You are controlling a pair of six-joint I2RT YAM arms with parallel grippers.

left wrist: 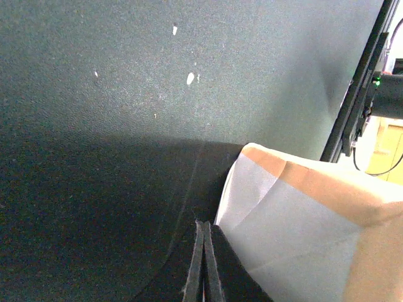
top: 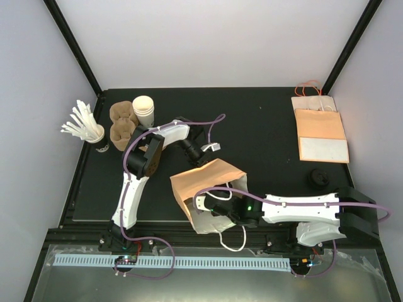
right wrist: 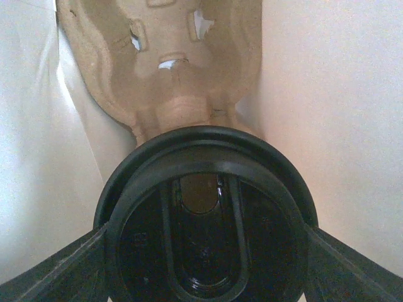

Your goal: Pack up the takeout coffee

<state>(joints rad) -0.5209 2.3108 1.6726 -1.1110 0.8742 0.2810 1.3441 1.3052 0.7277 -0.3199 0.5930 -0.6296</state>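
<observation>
Hidden and cropped parts, three views.
Right wrist: coffee [right wrist: 204, 239] shows only its lid, near rim cropped, cup body hidden beneath; right fingers [right wrist: 56, 277] cut by the lower corners; carrier [right wrist: 170, 56] runs off the top. Top view: the bag [top: 208, 182] hides coffee and right fingers. Left wrist: left fingers [left wrist: 196, 277] show tips only; bag runs off right and bottom edges.

This is looking like a robotics lab test cell. White panels [top: 208, 38] and black frame posts [top: 72, 44] are enclosing a black mat [top: 264, 119]. The left arm [top: 129, 195] and right arm [top: 302, 211] are sitting bolted at the mat's near edge. Staged café props, stacked cups [top: 143, 110] and stirrers [top: 82, 123], are standing at the mat's far left corner.
</observation>
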